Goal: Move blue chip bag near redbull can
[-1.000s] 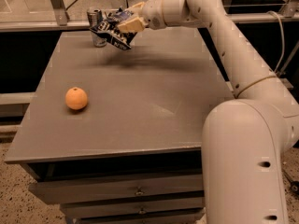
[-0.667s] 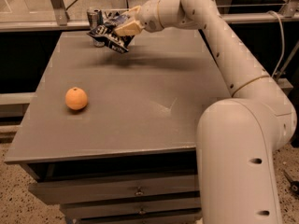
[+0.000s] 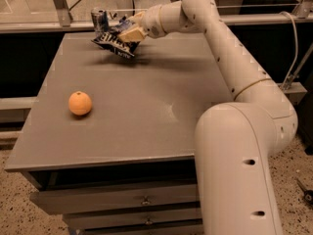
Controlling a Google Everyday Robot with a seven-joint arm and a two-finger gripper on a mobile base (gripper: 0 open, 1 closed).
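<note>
From where I stand, the white arm (image 3: 230, 62) reaches across to the far edge of the grey table (image 3: 146, 106). Its gripper (image 3: 130, 33) is letting go of the blue chip bag (image 3: 110, 41), which hangs tilted just over the tabletop with a shadow beneath it. The redbull can (image 3: 99, 19) stands upright right behind the bag, at the table's back edge. An orange (image 3: 79, 103) sits alone near the left side, well apart from both. Drawers (image 3: 142, 199) with small pulls run under the tabletop. The floor (image 3: 14, 214) is speckled, and a metal rail (image 3: 29, 27) crosses behind the table.
</note>
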